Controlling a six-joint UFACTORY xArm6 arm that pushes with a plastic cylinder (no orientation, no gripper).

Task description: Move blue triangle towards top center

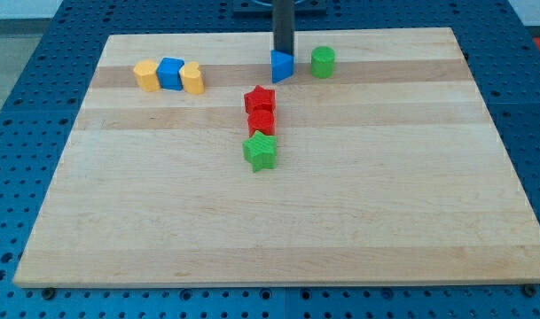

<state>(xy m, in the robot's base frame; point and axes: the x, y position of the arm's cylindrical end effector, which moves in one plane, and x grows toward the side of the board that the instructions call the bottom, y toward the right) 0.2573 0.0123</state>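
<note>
The blue triangle (pixel 281 66) stands near the view's top centre on the wooden board (pixel 278 213). My dark rod comes down from the view's top, and my tip (pixel 283 53) is right at the triangle's top edge, touching or almost touching it. A green cylinder (pixel 322 62) stands just to the triangle's right, a small gap apart.
A red star (pixel 260 99) and a red block (pixel 262 121) sit in a column below the triangle, with a green star (pixel 261 151) under them. At the upper left, a blue block (pixel 170 73) sits between two yellow blocks (pixel 146 75) (pixel 191 78).
</note>
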